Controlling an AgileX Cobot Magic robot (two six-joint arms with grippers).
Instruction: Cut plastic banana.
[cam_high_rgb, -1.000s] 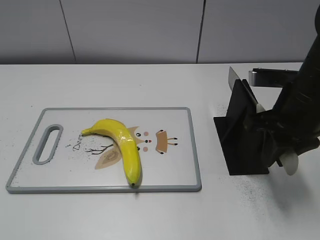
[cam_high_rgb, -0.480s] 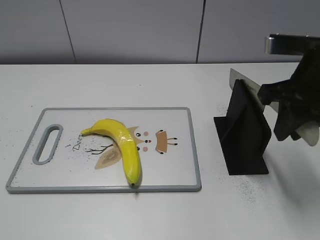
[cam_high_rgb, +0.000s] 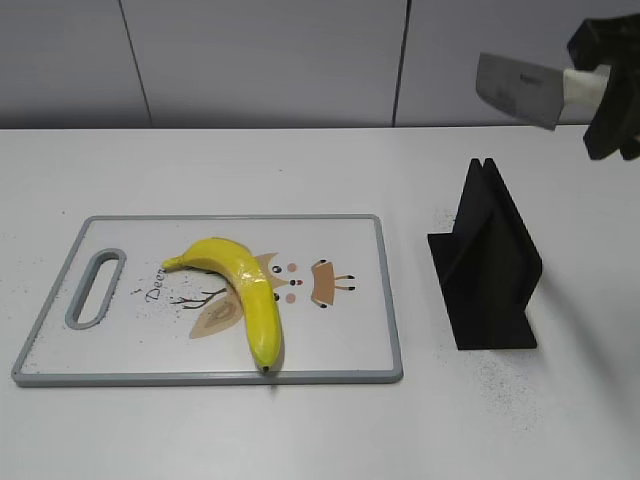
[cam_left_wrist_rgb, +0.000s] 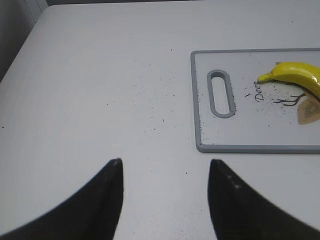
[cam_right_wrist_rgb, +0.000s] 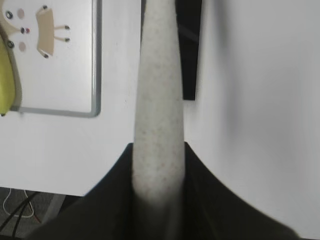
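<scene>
A yellow plastic banana (cam_high_rgb: 243, 290) lies on the white cutting board (cam_high_rgb: 345, 345) at the left of the table; its stem end shows in the left wrist view (cam_left_wrist_rgb: 292, 75). My right gripper (cam_high_rgb: 600, 90) is shut on the pale handle (cam_right_wrist_rgb: 157, 100) of a knife (cam_high_rgb: 515, 88), held high at the upper right, above the black knife stand (cam_high_rgb: 487, 265). The blade points left. My left gripper (cam_left_wrist_rgb: 165, 165) is open and empty over bare table, left of the board (cam_left_wrist_rgb: 200, 100).
The grey-rimmed board has a handle slot (cam_high_rgb: 95, 288) at its left end. The black stand shows in the right wrist view (cam_right_wrist_rgb: 191, 50) behind the handle. Dark specks dot the white table. A grey wall runs along the back.
My right gripper has lifted the knife out of the black stand and raised it up to the upper right. The banana and board have not moved.
</scene>
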